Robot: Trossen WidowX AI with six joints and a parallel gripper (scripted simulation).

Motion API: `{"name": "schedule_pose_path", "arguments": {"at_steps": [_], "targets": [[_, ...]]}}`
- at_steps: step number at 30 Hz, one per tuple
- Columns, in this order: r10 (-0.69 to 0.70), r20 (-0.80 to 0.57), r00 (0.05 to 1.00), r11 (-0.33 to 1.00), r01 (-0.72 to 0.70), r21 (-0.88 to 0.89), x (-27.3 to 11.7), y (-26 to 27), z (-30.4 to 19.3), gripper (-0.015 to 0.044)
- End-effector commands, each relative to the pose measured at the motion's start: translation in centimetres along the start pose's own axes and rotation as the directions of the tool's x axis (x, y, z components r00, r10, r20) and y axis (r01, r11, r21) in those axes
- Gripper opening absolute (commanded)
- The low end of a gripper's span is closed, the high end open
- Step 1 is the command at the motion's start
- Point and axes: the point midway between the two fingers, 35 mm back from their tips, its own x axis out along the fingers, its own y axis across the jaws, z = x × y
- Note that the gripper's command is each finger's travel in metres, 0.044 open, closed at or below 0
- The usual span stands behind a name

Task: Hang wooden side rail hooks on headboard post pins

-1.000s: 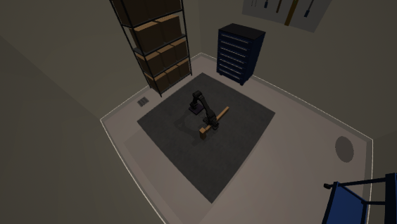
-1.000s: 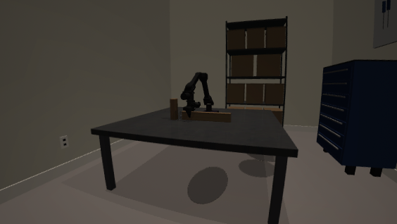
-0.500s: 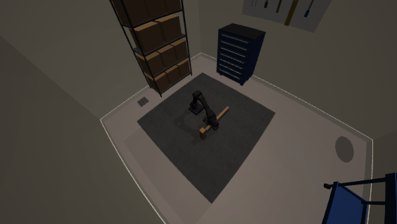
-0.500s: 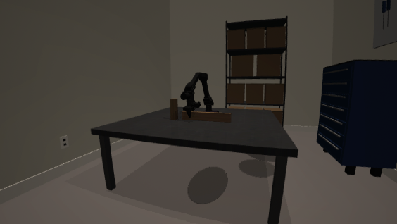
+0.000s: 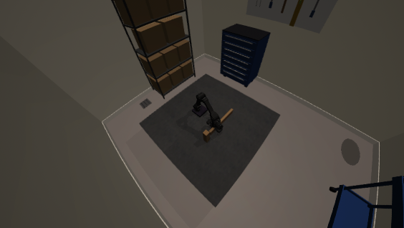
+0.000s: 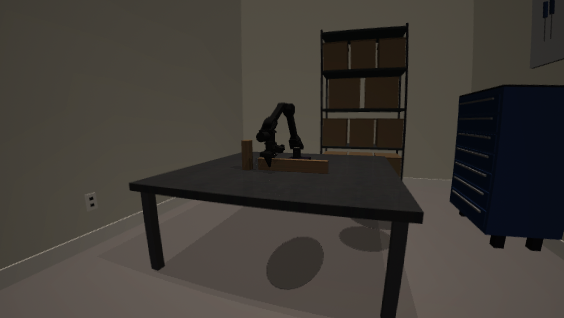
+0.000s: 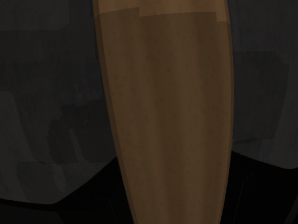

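The wooden side rail [image 5: 227, 115] [image 6: 305, 166] [image 7: 172, 75] lies along the dark table top [image 5: 215, 172] [image 6: 320, 192], its long side upright. The headboard post [image 5: 206, 136] [image 6: 247, 155] stands upright by the rail's near end, with a small gap between them in the exterior view. My gripper [image 5: 214, 126] [image 6: 269, 162] [image 7: 164, 149] points down and is shut on the rail near its post end, one finger on each side. I cannot see the rail lifted off the table. The steel hooks, the pins and the slot are too small or hidden to make out.
The arm's base [image 5: 199, 111] stands on the table behind the rail. A shelf rack with boxes [image 5: 150, 37] [image 6: 362, 95], a blue drawer cabinet [image 5: 238, 54] [image 6: 520, 160] and a blue cart [image 5: 352, 211] stand away from the table.
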Motion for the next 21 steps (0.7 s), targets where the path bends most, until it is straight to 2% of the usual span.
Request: {"name": "schedule_pose_path", "arguments": {"at_steps": [1, 21], "targets": [[-0.012, 0.004, 1.000, 1.000, 0.012, -0.001, -0.03, -0.59, 0.10, 0.0000], [-0.013, 0.004, 1.000, 1.000, 0.013, -0.001, -0.07, -1.45, 0.11, 0.0000]]}}
